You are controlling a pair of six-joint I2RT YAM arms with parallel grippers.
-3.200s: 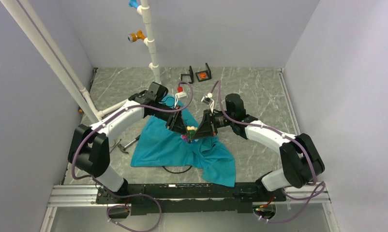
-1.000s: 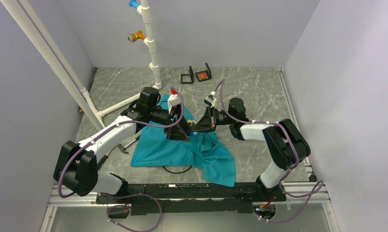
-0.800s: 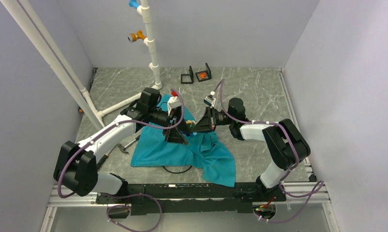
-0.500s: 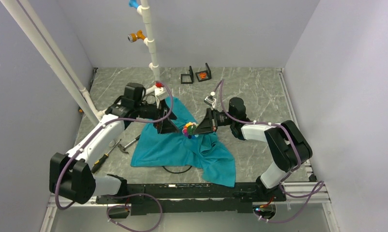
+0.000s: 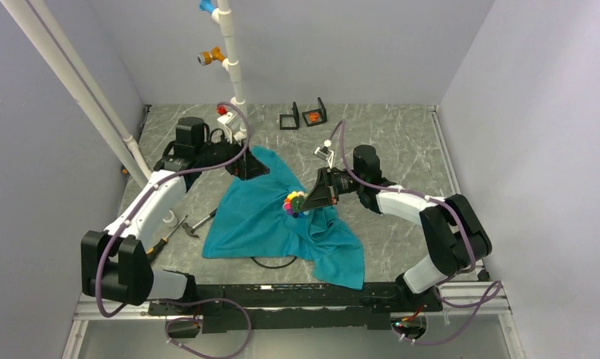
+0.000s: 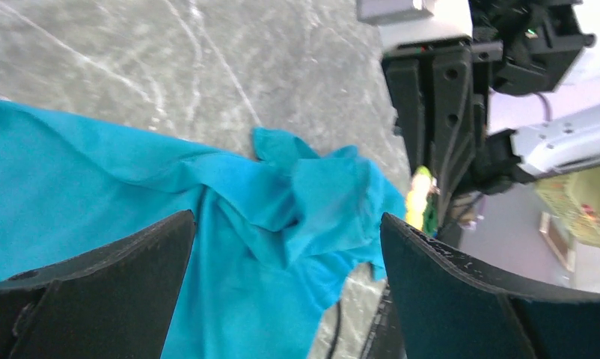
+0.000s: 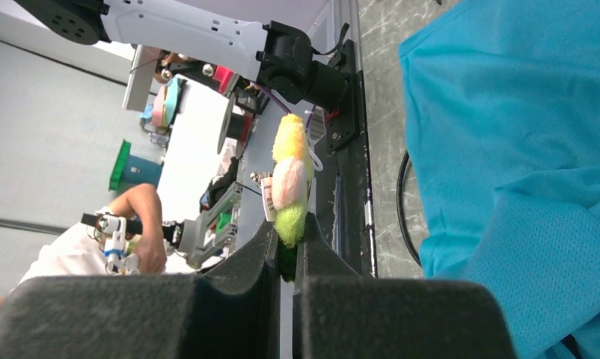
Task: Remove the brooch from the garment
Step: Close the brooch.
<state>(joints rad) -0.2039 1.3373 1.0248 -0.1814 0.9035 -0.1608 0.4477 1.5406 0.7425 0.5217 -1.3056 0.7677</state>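
Grey marbled tabletop (image 5: 402, 142) carries the teal garment (image 5: 259, 217), over whose middle the right gripper (image 5: 298, 203) pinches the brooch (image 5: 290, 201), seemingly clear of the cloth, while the left gripper (image 5: 246, 169) gapes empty just left of centre, so only set-down looks left.

A robotics lab: plain partition walls (image 5: 357, 52) enclose a table (image 5: 402, 142) with an aluminium rail (image 5: 110, 307).
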